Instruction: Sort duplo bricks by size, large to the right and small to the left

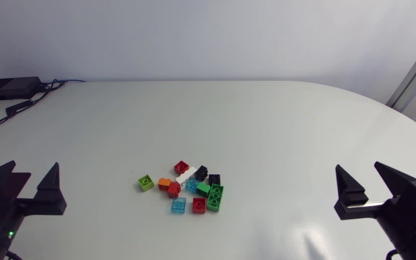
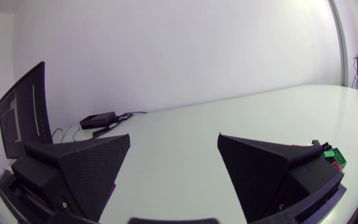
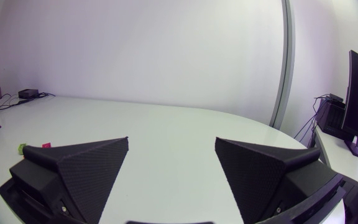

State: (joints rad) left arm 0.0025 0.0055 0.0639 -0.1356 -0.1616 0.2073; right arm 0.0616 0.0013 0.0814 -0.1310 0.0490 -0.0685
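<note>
A loose cluster of duplo bricks lies on the white table [image 1: 280,130], near the front and just left of centre. It holds a lime small brick [image 1: 145,183], an orange one [image 1: 165,183], red ones [image 1: 181,167], a white one [image 1: 186,174], black ones [image 1: 214,179], a clear blue one [image 1: 178,206] and a long green brick [image 1: 215,197]. My left gripper [image 1: 29,177] stands open at the front left, well apart from the cluster. At the front right my right gripper [image 1: 360,170] is open too. Both hold nothing. The left wrist view shows its open gripper [image 2: 174,137] with a green brick [image 2: 337,157] beside one finger.
A black box [image 1: 11,87] with cables sits at the table's far left corner, also seen as the black box [image 2: 98,119] ahead of the left gripper. In the right wrist view the open gripper [image 3: 171,140] has a lime brick [image 3: 21,148] off to one side.
</note>
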